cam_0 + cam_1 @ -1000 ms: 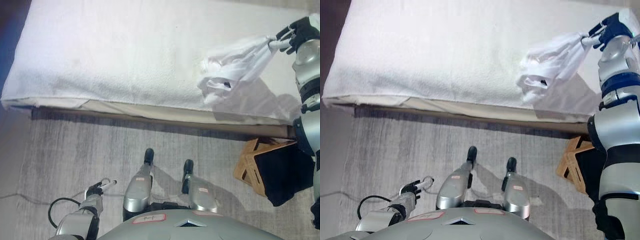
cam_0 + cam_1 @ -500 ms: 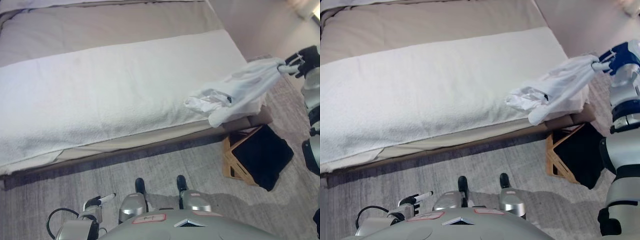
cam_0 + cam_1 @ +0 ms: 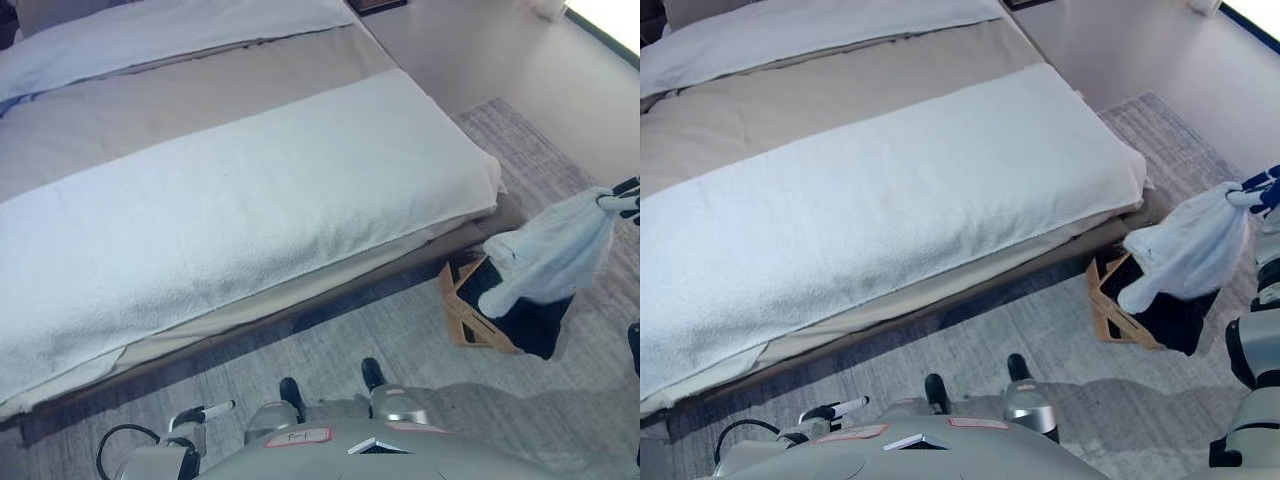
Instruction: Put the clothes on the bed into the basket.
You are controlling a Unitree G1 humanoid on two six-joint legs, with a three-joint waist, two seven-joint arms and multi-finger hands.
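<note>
**White cloth hangs over the basket**

The right hand (image 3: 1262,192) is at the far right edge of the view. Its dark fingers are curled tight round the top of a white garment (image 3: 1185,248). The cloth is soft and floppy. It is bunched into a thin twist where the hand pinches it, then spreads out wider and falls in loose folds. It hangs in the air, clear of the bed, and its low end droops down right over the basket (image 3: 466,314).

The basket sits on the floor just beside the corner of the bed. It is made of light brown wooden slats and has a boxy shape with straight edges. Inside it is a dark, black lining or cloth, and some of that black stuff spills over the side nearest the robot.

The bed (image 3: 250,200) is long and flat. A fluffy white blanket (image 3: 880,210) lies across it like a wide strip, with a bumpy, towel-like surface. Behind it is a smooth tan sheet (image 3: 180,100), and a pale cover lies past that.

The floor has a grey rug (image 3: 1040,320) with thin lines woven in it.

The left hand (image 3: 190,418) is low at the bottom edge, away from the bed. Its fingers look loose and straight, with a white tip poking out, and it holds nothing.
</note>
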